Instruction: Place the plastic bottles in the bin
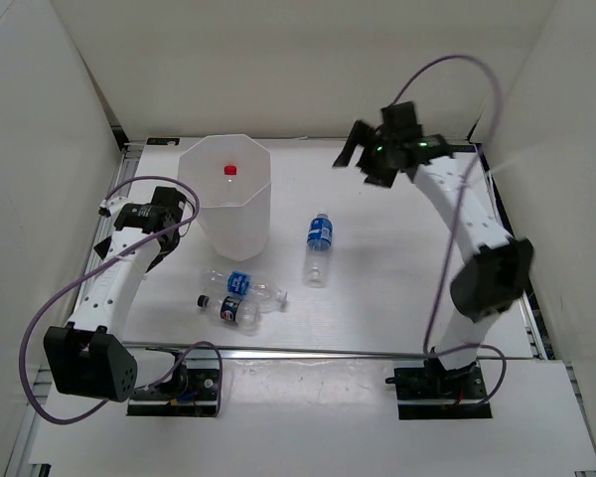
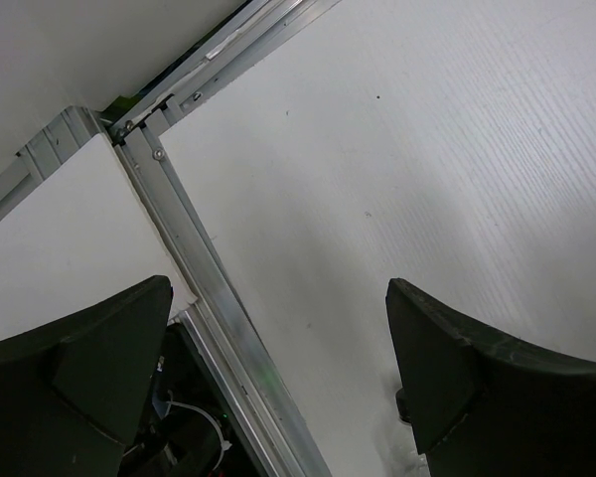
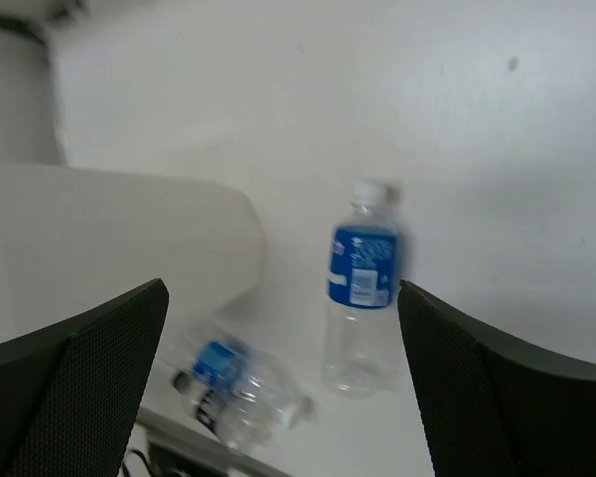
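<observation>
The tall white bin [image 1: 240, 214] stands at the back left, and a red cap [image 1: 229, 170] shows inside it. One blue-labelled bottle [image 1: 319, 248] lies mid-table. A second blue-labelled bottle [image 1: 244, 286] and a dark-labelled, black-capped bottle [image 1: 227, 309] lie together near the front. My left gripper [image 1: 169, 234] is open and empty just left of the bin. My right gripper [image 1: 363, 164] is open and empty, held high at the back right. The right wrist view shows the bin [image 3: 109, 238], the lone blue-labelled bottle [image 3: 362, 283] and the pair of bottles [image 3: 233, 393] between my open fingers [image 3: 89, 378].
White walls enclose the table on three sides. A metal rail [image 2: 214, 288] runs along the table's left edge, and another rail [image 1: 328, 353] runs across the front. Purple cables loop from both arms. In the left wrist view a small dark cap [image 2: 404, 402] peeks beside my right finger.
</observation>
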